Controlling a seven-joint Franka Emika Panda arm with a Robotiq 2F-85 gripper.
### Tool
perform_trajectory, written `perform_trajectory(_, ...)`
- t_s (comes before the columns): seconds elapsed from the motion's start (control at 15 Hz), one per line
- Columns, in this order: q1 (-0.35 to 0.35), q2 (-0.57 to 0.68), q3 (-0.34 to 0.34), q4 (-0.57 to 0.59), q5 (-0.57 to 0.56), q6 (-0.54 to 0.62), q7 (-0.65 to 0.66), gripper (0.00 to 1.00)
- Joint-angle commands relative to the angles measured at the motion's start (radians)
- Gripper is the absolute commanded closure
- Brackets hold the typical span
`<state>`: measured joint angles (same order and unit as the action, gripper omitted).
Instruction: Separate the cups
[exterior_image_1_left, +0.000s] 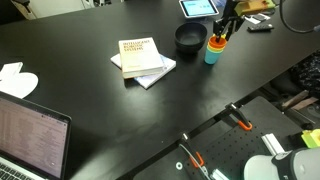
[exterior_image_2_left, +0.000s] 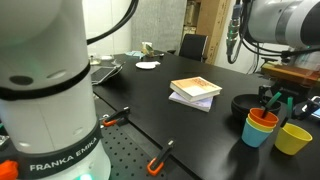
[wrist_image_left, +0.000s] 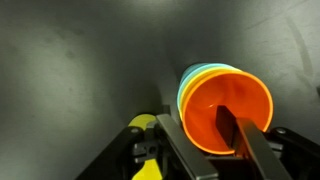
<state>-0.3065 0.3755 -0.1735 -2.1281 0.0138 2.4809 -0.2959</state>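
**Cups on the surface:** The Franka arm's tool (wrist_image_left: 198, 130) reached down over the cups at the far end of a black surface (exterior_image_1_left: 90, 110). In the wrist view, one finger (wrist_image_left: 236, 130) sat inside the orange cup (wrist_image_left: 228, 100) and the other ran outside the stack's wall. The jaws stood partly apart across the rim, and whether they pinched it could not be told from the pictures. The orange cup sat nested in a yellow cup inside the teal-blue cup (wrist_image_left: 184, 90), whose rim showed around them.

In an exterior view, the teal-blue cup (exterior_image_2_left: 258, 134) stood upright on the surface with the yellow and orange cups (exterior_image_2_left: 264, 119) in its mouth. Another yellow cup (exterior_image_2_left: 293, 138) stood upright on its own just to the right, apart from the stack. The tool (exterior_image_2_left: 272, 98) hung directly above the nested three. A black bowl (exterior_image_2_left: 247, 103) sat just beyond the cups, and two stacked books (exterior_image_2_left: 195, 92) lay farther left, near the middle of the surface. The robot's white base (exterior_image_2_left: 45, 90) filled the left foreground.

In an exterior view, the tool (exterior_image_1_left: 222, 30) hovered over the teal-blue cup (exterior_image_1_left: 212, 54), with the black bowl (exterior_image_1_left: 190, 38) just to its left. The books (exterior_image_1_left: 142, 58) lay nearer the centre, a tablet (exterior_image_1_left: 198, 8) at the far edge and an open laptop (exterior_image_1_left: 30, 140) at the near left corner. Orange-handled clamps (exterior_image_1_left: 243, 122) lay along the surface's near edge.
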Motion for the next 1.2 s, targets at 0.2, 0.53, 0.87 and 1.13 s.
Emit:
perform_trajectory(0.2, 0.001, 0.014, -0.006, 0.012, -0.015, 0.019, 0.018, 0.92)
perform_trajectory(0.53, 0.000, 0.014, -0.007, 0.023, -0.008, 0.001, 0.030, 0.93)
perform_trajectory(0.87, -0.011, -0.021, -0.003, 0.024, 0.009, -0.039, 0.017, 0.96)
perform_trajectory(1.13, -0.022, 0.011, 0.001, 0.053, 0.027, -0.082, 0.010, 0.95)
